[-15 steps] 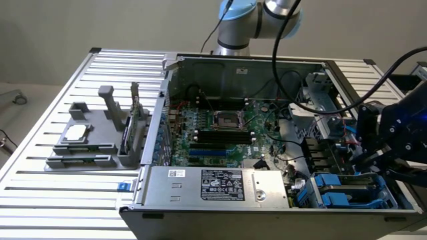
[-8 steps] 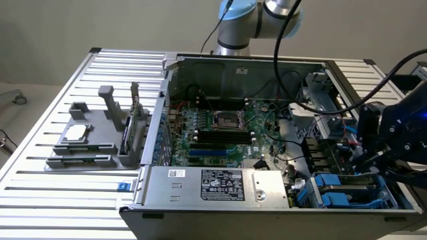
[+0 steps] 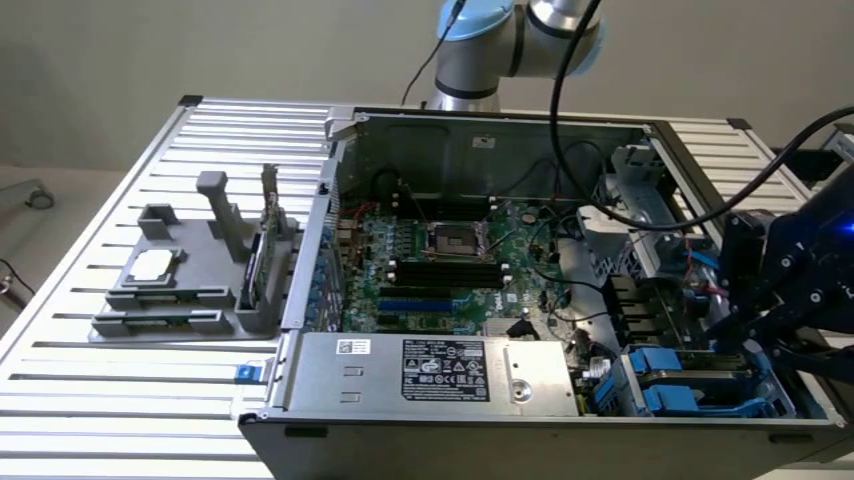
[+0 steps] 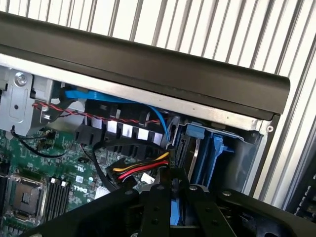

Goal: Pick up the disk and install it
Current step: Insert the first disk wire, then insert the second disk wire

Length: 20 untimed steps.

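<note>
Looking along the gripper (image 4: 173, 195), you see its black fingers (image 4: 157, 210) pinching the disk (image 4: 174, 207), a thin bright blue edge, near the drive bay (image 4: 212, 153) of the open computer case (image 3: 534, 445), which lies on a slatted metal table (image 3: 80, 390) before a plain grey backdrop (image 3: 200, 50).

Exterior view looks down at a slant from high up, taking in the slatted silver metal bench (image 3: 80, 390) and the whole open black-and-silver computer case (image 3: 494, 150). Wrist view sits close over one corner, facing inward. Both catch the green motherboard (image 3: 454, 275) (image 4: 34, 163) and the blue plastic drive brackets (image 3: 663, 370) (image 4: 217, 148).
</note>
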{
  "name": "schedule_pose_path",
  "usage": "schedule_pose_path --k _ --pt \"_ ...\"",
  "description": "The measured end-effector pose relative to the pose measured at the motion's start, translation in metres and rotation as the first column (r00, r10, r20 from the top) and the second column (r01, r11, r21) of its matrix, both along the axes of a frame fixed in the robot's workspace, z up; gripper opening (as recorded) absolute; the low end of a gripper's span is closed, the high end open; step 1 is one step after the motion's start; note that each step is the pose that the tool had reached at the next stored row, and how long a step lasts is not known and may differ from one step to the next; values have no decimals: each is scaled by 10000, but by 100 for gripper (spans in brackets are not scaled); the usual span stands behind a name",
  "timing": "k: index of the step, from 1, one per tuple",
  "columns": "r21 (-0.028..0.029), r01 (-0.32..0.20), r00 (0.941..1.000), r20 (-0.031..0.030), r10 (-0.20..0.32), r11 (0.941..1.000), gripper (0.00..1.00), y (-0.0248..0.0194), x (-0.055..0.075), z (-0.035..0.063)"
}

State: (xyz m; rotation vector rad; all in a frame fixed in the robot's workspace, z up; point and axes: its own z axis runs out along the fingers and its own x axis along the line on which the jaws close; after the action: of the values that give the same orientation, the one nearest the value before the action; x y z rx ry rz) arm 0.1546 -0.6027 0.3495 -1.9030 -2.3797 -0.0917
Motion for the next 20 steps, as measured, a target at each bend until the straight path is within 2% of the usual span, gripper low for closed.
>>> schedule_pose_path --k 3,8,11,15,17,18,20 --pt "-179 232 9997 2 -232 9996 16 0 0 -5" --pt "-521 505 9987 -10 -507 9974 16 0 -2 -15" --pt "-578 655 9978 -51 -659 9962 16 -1 -1 -19" --pt "-616 854 9963 -49 -858 9944 16 3 -6 -17" --pt "-645 861 9962 -46 -866 9942 16 28 -27 -20" --pt "-686 861 9962 -50 -866 9939 16 44 -33 -21" --pt "-830 856 9962 -88 -866 9929 16 81 -37 -23"
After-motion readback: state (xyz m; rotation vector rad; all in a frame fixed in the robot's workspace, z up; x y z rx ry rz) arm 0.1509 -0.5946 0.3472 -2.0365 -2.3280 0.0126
